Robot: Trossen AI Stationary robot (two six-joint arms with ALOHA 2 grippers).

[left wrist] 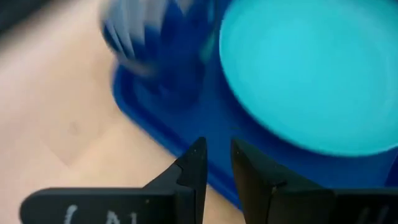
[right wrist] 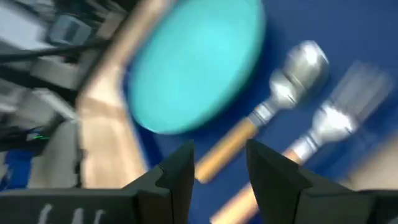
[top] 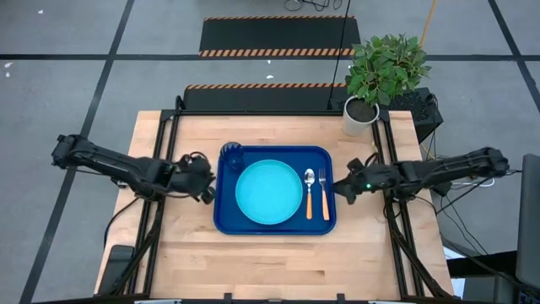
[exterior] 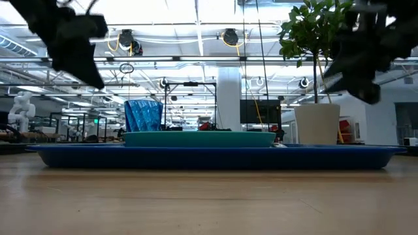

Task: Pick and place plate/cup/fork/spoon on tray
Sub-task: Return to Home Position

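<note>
Large dark blue rectangular plastic tray point(top: 226, 221) sits mid-surface, carrying round light cyan plate point(top: 268, 192) at centre, small dark translucent blue cup point(top: 232, 154) in its far-left corner, orange-handled metal spoon point(top: 309, 192) and fork point(top: 322, 193) along its right side. Left claw point(top: 208, 179) hovers at the tray's left edge, fingers slightly parted, empty. Right claw point(top: 340, 189) hovers at its right edge, open, empty.

My bench point(top: 169, 262): light wooden top, black frame rails along left and right. Lying directly on it: one dark blue tray point(top: 226, 221), centred; one white plant pot point(top: 359, 118) with green plant, at the far right corner.
</note>
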